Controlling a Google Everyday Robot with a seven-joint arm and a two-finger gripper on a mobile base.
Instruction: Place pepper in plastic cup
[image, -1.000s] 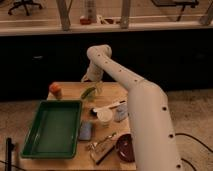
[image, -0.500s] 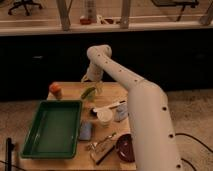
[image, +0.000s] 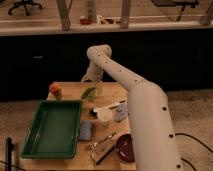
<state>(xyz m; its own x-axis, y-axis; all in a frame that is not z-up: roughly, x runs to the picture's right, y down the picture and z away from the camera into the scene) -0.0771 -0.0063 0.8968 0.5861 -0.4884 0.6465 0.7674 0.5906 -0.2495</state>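
The pepper (image: 88, 93) is a small slim green vegetable lying on the wooden table (image: 70, 91) near its back edge, in the middle. A clear plastic cup (image: 99, 89) seems to stand just right of it, touching or nearly touching. My gripper (image: 92, 78) hangs at the end of the white arm (image: 131, 87), just above and behind the pepper at the table's far edge. The pepper lies on the table and is not lifted.
A large green tray (image: 52, 128) fills the left of the table. An orange-red fruit (image: 55, 89) sits at the back left. A white cup (image: 104, 116), a long white tool with a black end, a blue packet (image: 86, 131), utensils (image: 102, 144) and a dark red bowl (image: 124, 148) lie on the right half.
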